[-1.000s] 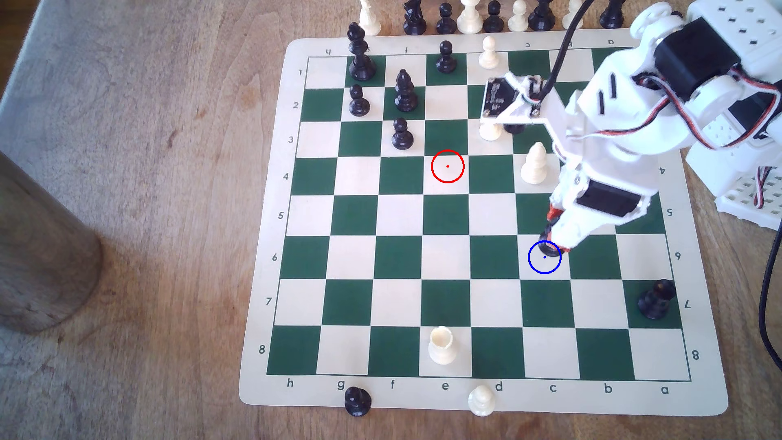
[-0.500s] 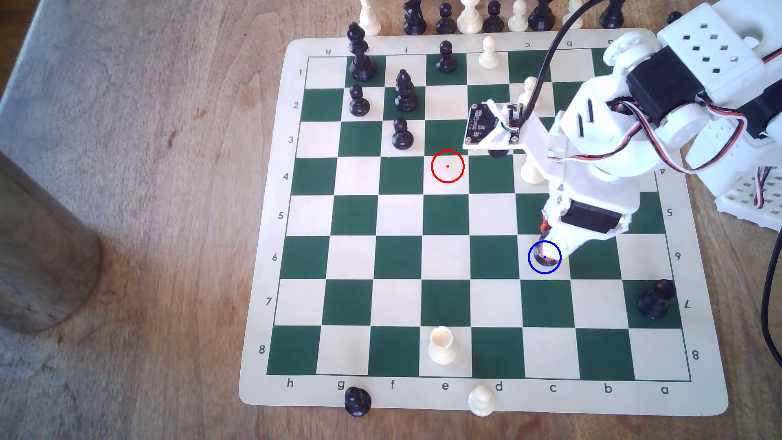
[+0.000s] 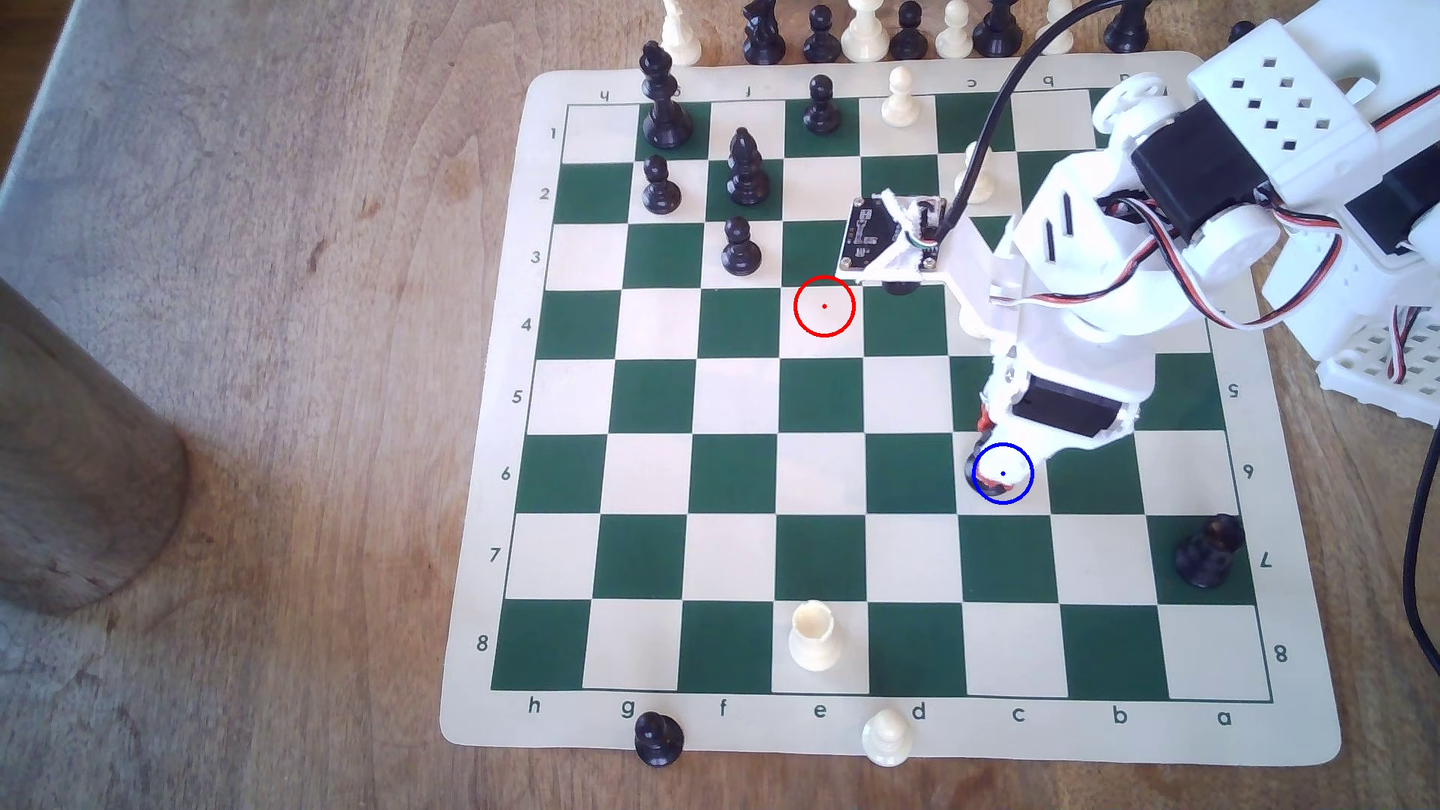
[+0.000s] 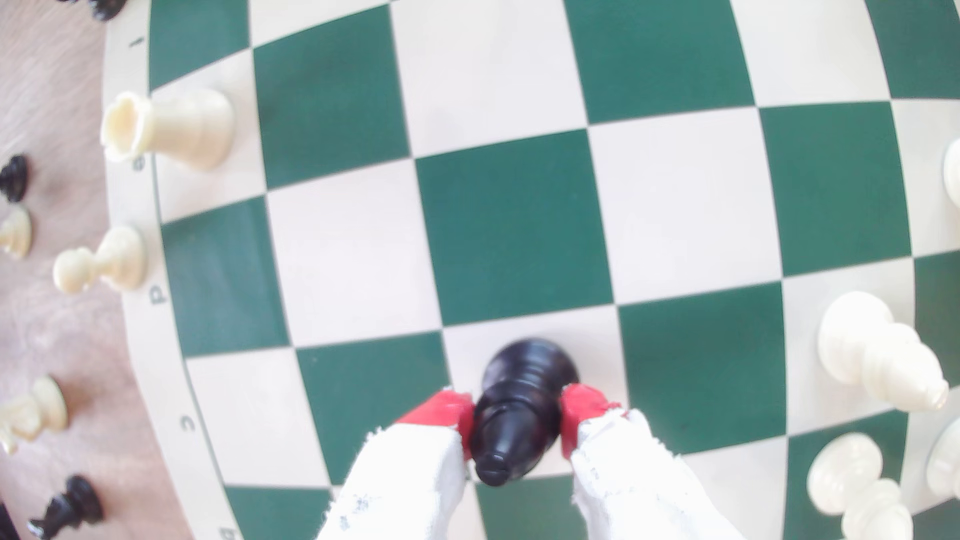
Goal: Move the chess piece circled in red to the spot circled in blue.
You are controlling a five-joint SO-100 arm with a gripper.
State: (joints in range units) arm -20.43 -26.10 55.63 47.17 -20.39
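Wooden table (image 3: 234, 389) holds a green and cream chess mat (image 3: 499, 724). Near its edge stands a white rook (image 3: 813, 637). Farther in, the gripper (image 4: 517, 423) squeezes the black bishop (image 4: 514, 415) over the blue-ringed square (image 3: 1021, 498). Its base is mostly hidden there by the arm (image 3: 1091, 296). Farther still lies the red-ringed square (image 3: 824, 306).

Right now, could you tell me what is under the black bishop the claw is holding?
A cream square lies under the bishop, which the claw grips by its red pads. The base hides the contact, so whether it touches is unclear. The blue ring marks that square.
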